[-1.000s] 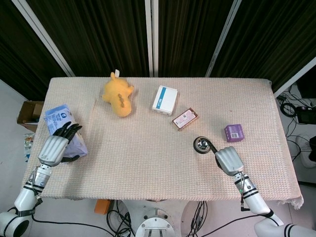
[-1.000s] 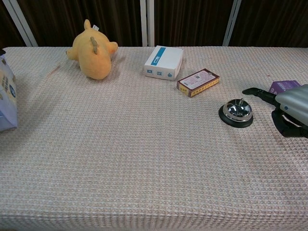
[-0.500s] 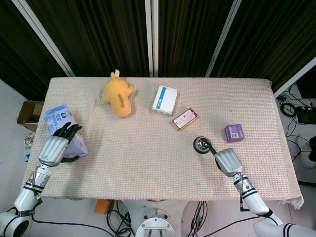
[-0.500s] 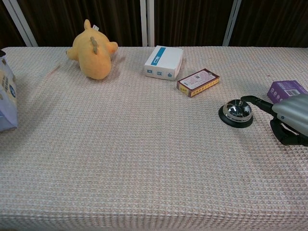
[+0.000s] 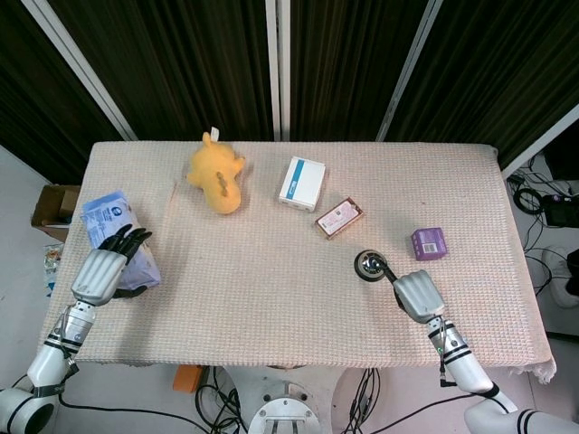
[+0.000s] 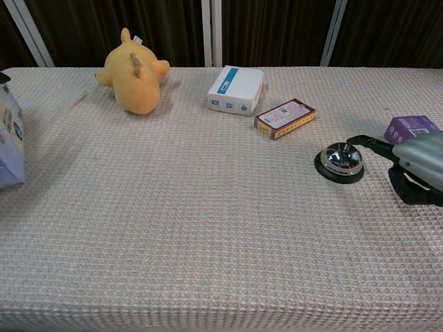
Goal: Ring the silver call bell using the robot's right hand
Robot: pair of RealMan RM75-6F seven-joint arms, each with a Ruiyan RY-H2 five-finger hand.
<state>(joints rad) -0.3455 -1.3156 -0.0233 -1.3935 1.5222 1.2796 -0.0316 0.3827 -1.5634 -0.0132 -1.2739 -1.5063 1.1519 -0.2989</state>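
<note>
The silver call bell (image 5: pixel 368 265) (image 6: pixel 339 161) sits on its black base on the right half of the table. My right hand (image 5: pixel 416 294) (image 6: pixel 419 163) lies just to the bell's right. One dark finger (image 6: pixel 369 144) stretches to the button on the bell's top while the others curl under; I cannot tell whether it touches. It holds nothing. At the table's left edge my left hand (image 5: pixel 99 272) rests with fingers apart against a blue-and-white bag (image 5: pixel 110 220) (image 6: pixel 10 142).
A yellow plush toy (image 5: pixel 217 177) lies at the back left. A white-and-blue box (image 5: pixel 301 183) and a small reddish box (image 5: pixel 339 217) are behind the bell. A purple box (image 5: pixel 428 243) stands right of the bell, close to my right hand.
My right hand has dipped slightly, and its stretched finger has dropped closer to the button on the bell's top. The left hand and all the objects have stayed put.
</note>
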